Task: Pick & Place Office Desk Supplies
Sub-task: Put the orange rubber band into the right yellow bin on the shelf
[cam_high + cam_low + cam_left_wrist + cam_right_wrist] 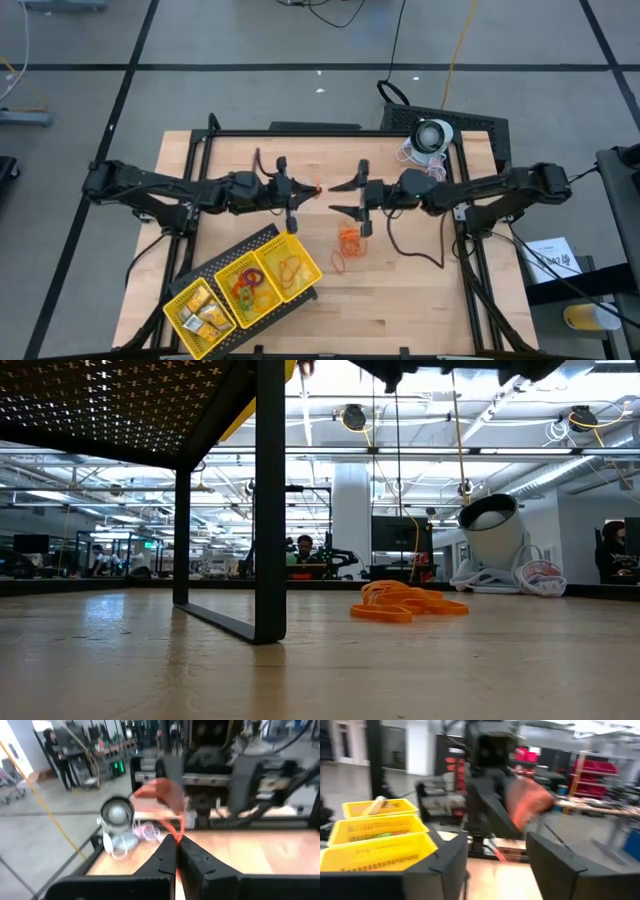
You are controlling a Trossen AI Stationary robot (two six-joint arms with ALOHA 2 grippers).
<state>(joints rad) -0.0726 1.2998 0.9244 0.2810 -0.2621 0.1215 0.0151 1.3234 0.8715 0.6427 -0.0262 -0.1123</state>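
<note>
Left claw [176, 851] pinches an orange rubber band [165, 795] (right claw [497, 852] gapes, empty)

Grey floor [250, 40] with dark tile lines fills the top of the high view; cables [455, 50] trail across it upper right. Light wooden table [400, 300] at centre, black frame. Low view: open workshop behind, ceiling strip lights [330, 455] along the top, white pillar [352, 510] at centre, dark monitors [400, 540], seated person [305, 548] mid-frame, another person [612, 550] at far right.
</note>
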